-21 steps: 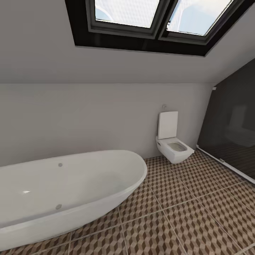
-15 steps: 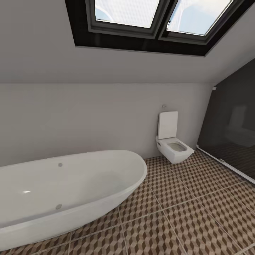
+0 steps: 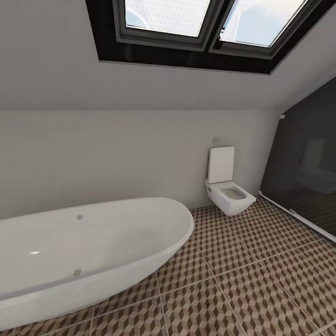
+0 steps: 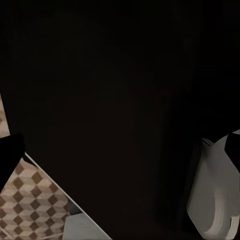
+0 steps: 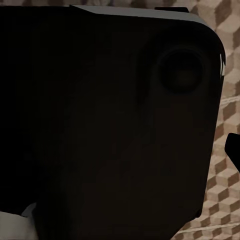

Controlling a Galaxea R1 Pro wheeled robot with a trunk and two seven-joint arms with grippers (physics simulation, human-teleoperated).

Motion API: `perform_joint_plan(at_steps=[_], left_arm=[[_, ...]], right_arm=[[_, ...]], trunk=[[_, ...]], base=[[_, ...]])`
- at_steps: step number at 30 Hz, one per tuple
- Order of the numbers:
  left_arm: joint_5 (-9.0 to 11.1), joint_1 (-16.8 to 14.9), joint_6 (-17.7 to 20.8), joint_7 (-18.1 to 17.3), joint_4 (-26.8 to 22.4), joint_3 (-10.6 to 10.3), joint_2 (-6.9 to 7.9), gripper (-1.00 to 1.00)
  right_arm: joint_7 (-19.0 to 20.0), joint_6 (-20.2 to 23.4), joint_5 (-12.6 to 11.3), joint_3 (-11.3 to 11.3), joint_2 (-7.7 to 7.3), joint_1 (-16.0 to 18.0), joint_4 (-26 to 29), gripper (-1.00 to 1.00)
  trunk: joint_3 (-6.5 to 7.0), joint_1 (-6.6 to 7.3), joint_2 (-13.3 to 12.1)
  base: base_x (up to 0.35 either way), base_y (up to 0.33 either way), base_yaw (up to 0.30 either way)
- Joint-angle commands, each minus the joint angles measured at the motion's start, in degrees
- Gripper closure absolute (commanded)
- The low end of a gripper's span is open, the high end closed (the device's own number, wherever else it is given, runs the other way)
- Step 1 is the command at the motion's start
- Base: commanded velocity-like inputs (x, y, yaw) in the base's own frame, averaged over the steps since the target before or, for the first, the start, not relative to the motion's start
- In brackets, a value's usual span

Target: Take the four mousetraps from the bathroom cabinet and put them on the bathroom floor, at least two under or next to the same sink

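1. Nothing has moved since the earlier head pictures: your view sits on the same corner of the bathroom, with bathtub, toilet and glass in the same places.
2. At your far left, the white oval bathtub [image 3: 88, 252] stands on the bathroom floor [image 3: 261, 289], its rounded end pointing toward the middle of the view. Two small round fittings show on its inner wall.
3. Behind the tub runs a plain pale wall [image 3: 116, 154], and above it the ceiling slopes up to a dark-framed skylight [image 3: 205, 28] with two panes.
4. Right of the tub's end, the cube-patterned tiles spread toward you and reach back to the wall.
5. Further right, a white wall-hung toilet [image 3: 227, 186] has its lid raised against the wall, with a small round fitting just above the lid.
6. At your far right, a dark tinted glass panel [image 3: 303, 163] closes off the shower; the tile pattern shows dimly through it.
7. Your left wrist camera looks at a large black body [image 4: 115, 110] of the robot, with a strip of patterned floor [image 4: 30, 200] at one corner and a pale grey curved part [image 4: 215, 200] at another.
8. Your right wrist camera faces a dark rounded housing [image 5: 110, 120] with a round recess, and patterned floor [image 5: 225, 120] past its edge.
9. You cannot tell from these pictures whether either gripper's fingers are apart or together.
10. None of what you see here is a mousetrap, the cabinet or the sink; of the task's things, you have only the floor in sight.
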State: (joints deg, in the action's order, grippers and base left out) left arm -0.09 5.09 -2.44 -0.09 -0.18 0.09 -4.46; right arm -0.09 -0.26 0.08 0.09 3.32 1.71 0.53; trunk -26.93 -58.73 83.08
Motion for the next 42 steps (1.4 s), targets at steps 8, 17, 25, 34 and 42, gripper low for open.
perform_joint_plan(at_steps=[8,17,25,34,42], left_arm=[[0.0,0.0,-0.3,0.0,0.0,0.0,-0.02,-1.0],[0.1,0.0,-0.4,0.0,0.0,0.1,-0.19,-1.0],[0.2,0.0,-0.4,0.0,0.0,0.0,-0.63,-1.0],[0.0,0.0,-0.3,0.4,-3.9,-0.1,-0.69,-1.0],[-0.3,0.0,0.0,0.7,-13.0,0.0,0.04,-1.0]], right_arm=[[0.0,0.0,0.0,0.0,0.0,0.0,0.0,-1.0],[0.0,0.0,0.0,-0.1,0.02,0.0,0.0,-1.0],[0.0,-0.1,0.0,0.0,0.02,0.0,0.1,-1.0],[0.0,-2.6,0.3,0.4,-0.6,0.0,5.6,-1.0],[-0.1,-3.0,0.3,0.3,-1.71,0.2,14.4,-1.0]], trunk=[[0.0,0.0,0.0],[0.0,0.0,0.0],[0.0,0.0,0.0],[0.0,0.0,0.0],[0.0,0.0,0.0]], base=[[0.0,0.0,0.0],[0.0,0.0,0.0],[0.0,0.0,0.0],[0.0,0.0,0.0],[0.0,0.0,0.0]])
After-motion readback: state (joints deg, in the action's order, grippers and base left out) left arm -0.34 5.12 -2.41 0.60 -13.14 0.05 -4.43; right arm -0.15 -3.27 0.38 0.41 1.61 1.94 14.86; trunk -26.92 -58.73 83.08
